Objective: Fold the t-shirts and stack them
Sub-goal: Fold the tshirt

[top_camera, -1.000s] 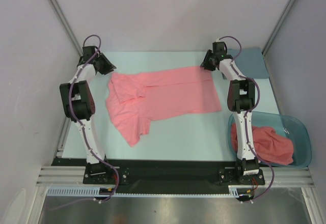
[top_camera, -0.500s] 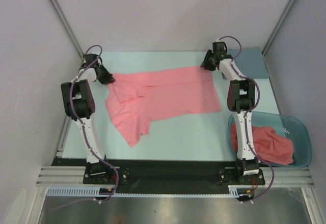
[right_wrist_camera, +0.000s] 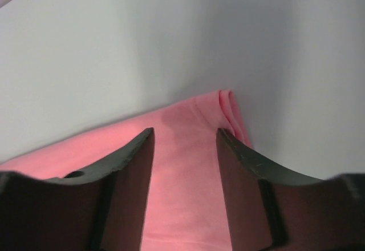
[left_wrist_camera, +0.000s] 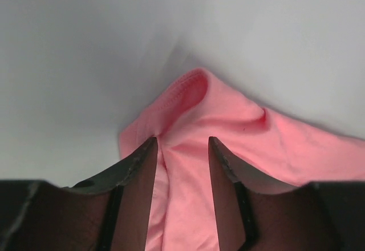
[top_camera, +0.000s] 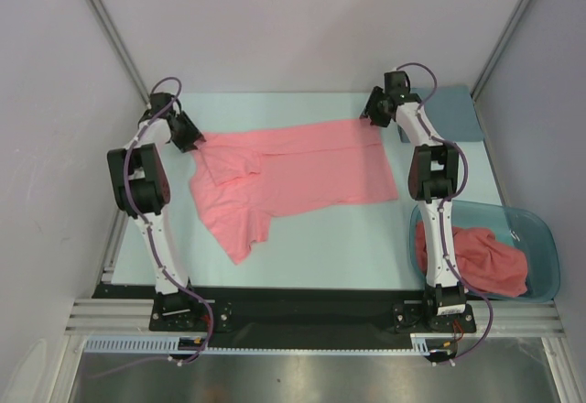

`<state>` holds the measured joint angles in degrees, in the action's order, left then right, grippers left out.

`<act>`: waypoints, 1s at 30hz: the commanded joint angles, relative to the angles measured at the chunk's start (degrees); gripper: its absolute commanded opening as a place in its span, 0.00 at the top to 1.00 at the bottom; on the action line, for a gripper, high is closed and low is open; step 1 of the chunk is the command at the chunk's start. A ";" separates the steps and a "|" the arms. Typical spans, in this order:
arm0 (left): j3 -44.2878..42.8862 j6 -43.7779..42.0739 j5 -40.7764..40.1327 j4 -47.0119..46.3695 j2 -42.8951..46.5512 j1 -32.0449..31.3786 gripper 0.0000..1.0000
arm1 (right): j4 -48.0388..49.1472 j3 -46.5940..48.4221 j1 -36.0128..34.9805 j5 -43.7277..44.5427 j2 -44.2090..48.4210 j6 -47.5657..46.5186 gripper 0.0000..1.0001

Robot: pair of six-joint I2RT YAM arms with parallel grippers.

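A salmon-pink t-shirt (top_camera: pixel 293 179) lies spread across the table, with one sleeve hanging toward the near left. My left gripper (top_camera: pixel 190 136) is open at the shirt's far left corner. In the left wrist view the jaws (left_wrist_camera: pixel 182 142) stand apart, with pink fabric (left_wrist_camera: pixel 188 205) lying between them. My right gripper (top_camera: pixel 374 115) is open at the shirt's far right corner. In the right wrist view the jaws (right_wrist_camera: pixel 185 134) straddle the flat hemmed corner (right_wrist_camera: pixel 182 182). More pink t-shirts (top_camera: pixel 476 261) lie crumpled in the tub.
A teal translucent tub (top_camera: pixel 542 243) stands at the near right beside the right arm. A grey-blue cloth (top_camera: pixel 453 114) lies at the far right corner. Grey walls close in the table at the back and on both sides.
My left gripper has moved a little nearer and down, onto the shirt's far left corner. The right gripper has barely shifted. The shirt has not moved.
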<state>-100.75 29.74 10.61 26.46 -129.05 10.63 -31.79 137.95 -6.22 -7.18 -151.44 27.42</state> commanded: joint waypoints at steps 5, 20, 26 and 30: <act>3.16 -3.98 -8.23 2.11 18.03 -1.75 0.49 | -8.10 3.46 -0.37 0.67 8.86 -3.59 0.26; 51.51 9.61 -14.21 11.94 66.18 -10.10 0.58 | -18.66 -42.30 -9.24 7.80 52.45 -2.46 0.32; 67.60 22.81 -9.48 17.58 80.78 -16.69 0.60 | -16.11 -60.77 -17.24 6.04 67.84 0.08 0.34; 72.71 28.00 -10.17 17.93 87.48 -18.54 0.62 | -16.55 -66.49 -18.48 6.03 73.12 0.97 0.34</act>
<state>-29.43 50.26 0.19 43.99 -44.40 -6.90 -49.25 73.56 -24.49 -1.61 -82.37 26.61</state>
